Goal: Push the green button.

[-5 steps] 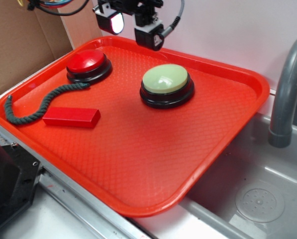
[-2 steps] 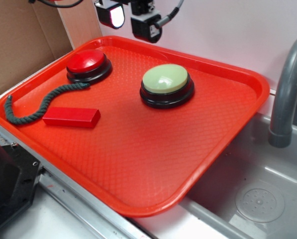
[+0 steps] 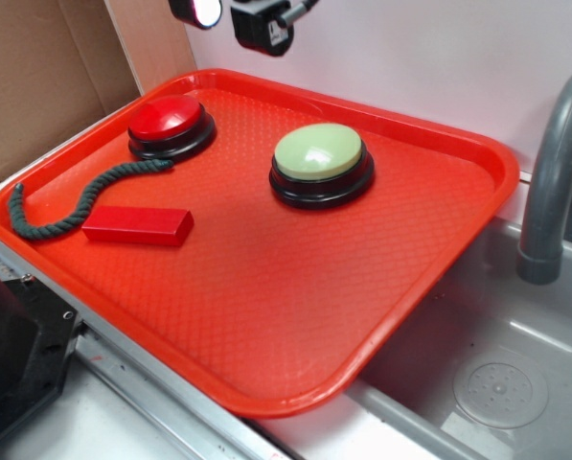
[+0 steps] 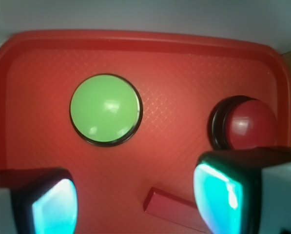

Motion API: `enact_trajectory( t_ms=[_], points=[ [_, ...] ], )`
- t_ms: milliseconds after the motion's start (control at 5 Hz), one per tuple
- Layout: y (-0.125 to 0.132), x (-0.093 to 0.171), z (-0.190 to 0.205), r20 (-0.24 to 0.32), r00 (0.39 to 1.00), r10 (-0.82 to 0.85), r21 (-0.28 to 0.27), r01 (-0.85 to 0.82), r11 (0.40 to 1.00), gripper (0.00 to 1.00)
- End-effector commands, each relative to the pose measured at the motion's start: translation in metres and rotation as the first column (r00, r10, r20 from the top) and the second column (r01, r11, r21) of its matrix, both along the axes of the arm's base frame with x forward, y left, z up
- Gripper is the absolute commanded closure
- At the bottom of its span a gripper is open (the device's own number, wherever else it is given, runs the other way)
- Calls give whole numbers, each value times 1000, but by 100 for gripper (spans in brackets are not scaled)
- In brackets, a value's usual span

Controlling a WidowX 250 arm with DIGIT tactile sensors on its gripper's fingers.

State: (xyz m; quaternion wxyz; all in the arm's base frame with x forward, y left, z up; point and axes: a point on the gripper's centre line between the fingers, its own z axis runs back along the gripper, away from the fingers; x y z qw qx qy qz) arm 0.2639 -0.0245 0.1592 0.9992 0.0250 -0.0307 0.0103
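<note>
Closest to us is the rounded front edge of a red plastic tray [image 3: 266,316], and we can see a bumpy crisscross pattern all over its floor. On its left side lies a flat red block [image 3: 138,225], shaped like a little brick. Next to it a dark green rope [image 3: 70,199] twists along in a wavy line. To the right we see a gray sink [image 3: 496,383] and a curved gray faucet [image 3: 554,172].

Farther back, the green button [image 3: 318,151] sits near the middle of the tray. Its top is pale, shiny and round like a dome, on a black ring. The red button [image 3: 167,118] sits off to its left, near the back corner.

High above the tray's back edge hangs our gripper [image 3: 230,13]. In the wrist view its two pads [image 4: 218,192] are spread wide apart, holding nothing, well away from the green button.
</note>
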Motion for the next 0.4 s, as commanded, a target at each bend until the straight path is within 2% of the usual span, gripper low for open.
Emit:
enact_trajectory(
  t_ms=[0,200],
  points=[
    [6,-13,42,8,1000,13,67,-14,998,0],
    [7,-21,50,25,1000,12,67,-14,998,0]
  ],
)
